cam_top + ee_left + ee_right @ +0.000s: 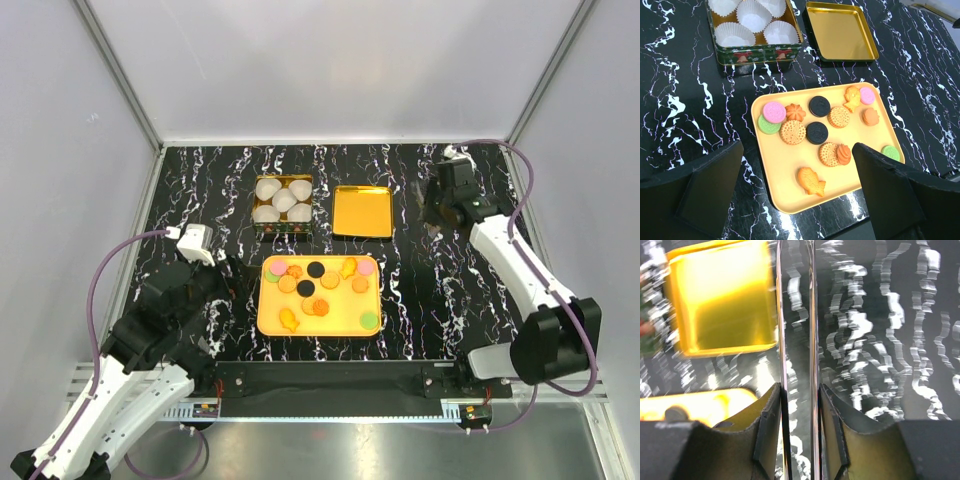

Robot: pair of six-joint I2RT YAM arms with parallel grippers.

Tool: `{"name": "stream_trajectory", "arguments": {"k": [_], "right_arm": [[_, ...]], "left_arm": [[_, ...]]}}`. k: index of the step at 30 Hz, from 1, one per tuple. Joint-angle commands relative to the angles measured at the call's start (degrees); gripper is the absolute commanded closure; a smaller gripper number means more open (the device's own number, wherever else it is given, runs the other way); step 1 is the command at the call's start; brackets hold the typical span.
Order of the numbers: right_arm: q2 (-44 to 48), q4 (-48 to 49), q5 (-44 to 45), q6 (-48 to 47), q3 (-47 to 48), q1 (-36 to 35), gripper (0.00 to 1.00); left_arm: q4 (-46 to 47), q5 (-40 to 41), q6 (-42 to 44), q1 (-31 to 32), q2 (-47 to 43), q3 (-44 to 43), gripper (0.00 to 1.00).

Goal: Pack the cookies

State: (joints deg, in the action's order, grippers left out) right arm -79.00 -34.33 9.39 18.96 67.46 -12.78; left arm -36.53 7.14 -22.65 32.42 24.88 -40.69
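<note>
Black marble-look tabletop (200, 190), glossy w/ white veins; plain grey walls (330, 60) round it.

L gripper (796, 147) is nearest, over the near-left part of the table, jaws wide apart. Its matte black flat fingers (710, 190) frame the wrist view.

Just past it sits a yellow-orange tray (785, 170): smooth, rounded corners, shallow lip. All the cookies (816, 132) lie flat on that tray.
- Near edge: fish-shaped piece (811, 181).
- Mid: tan dotted rounds, 2 black sandwich discs, a ridged orange swirl.
- Left: pink disc overlapping a green one.
- Right edge: green disc partly behind an L finger.
- Far-right corner: pink disc, yellow-orange figure shape, small orange piece.

Behind the tray on the left is a boxy tin (757, 54), printed green side, gold inside, holding 5 white crinkled paper cups (754, 15). To its right, close but not touching, is a shallow gold metal lid (840, 32), rectangular, mirror-ish, lying hollow side up.

R gripper (438, 222) is farthest, over the far-right part of the table, right of the lid, pointing down. R wrist view is badly blurred. Its fingers (767, 430) stand a narrow gap apart w/ a shiny vertical strip (797, 315) in the gap. The strip is held between the fingers; can't tell what it is.
</note>
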Motion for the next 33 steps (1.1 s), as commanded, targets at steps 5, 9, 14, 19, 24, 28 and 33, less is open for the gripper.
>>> {"name": "stream_trajectory", "arguments": {"k": [5, 9, 14, 19, 24, 28, 33], "right_arm": [[5.1, -1.5, 0.4, 2.6, 2.1, -11.6, 0.60], [6.9, -2.6, 0.2, 3.2, 2.9, -16.0, 0.60], [9.5, -5.6, 2.5, 4.7, 2.6, -22.5, 0.60], [11.4, -6.6, 1.5, 7.5, 0.2, -29.7, 0.61], [11.2, -8.9, 1.8, 9.8, -0.9, -38.5, 0.61], [10.7, -11.6, -0.1, 10.5, -2.0, -44.2, 0.61], [15.3, -14.4, -5.1, 11.4, -5.2, -46.3, 0.59]], "left_arm": [[1.6, 1.0, 0.4, 0.3, 0.4, -0.4, 0.01], [1.4, 1.4, 0.2, 0.3, 0.5, -0.4, 0.01], [1.3, 1.7, 0.1, 0.3, 0.1, -0.4, 0.01], [1.3, 1.9, 0.0, 0.3, 0.0, -0.4, 0.01], [1.1, 2.2, 0.0, 0.3, 0.1, -0.4, 0.01], [1.1, 2.4, 0.0, 0.4, -0.1, -0.3, 0.01], [1.2, 2.1, 0.0, 0.3, 0.5, -0.4, 0.01]]}}
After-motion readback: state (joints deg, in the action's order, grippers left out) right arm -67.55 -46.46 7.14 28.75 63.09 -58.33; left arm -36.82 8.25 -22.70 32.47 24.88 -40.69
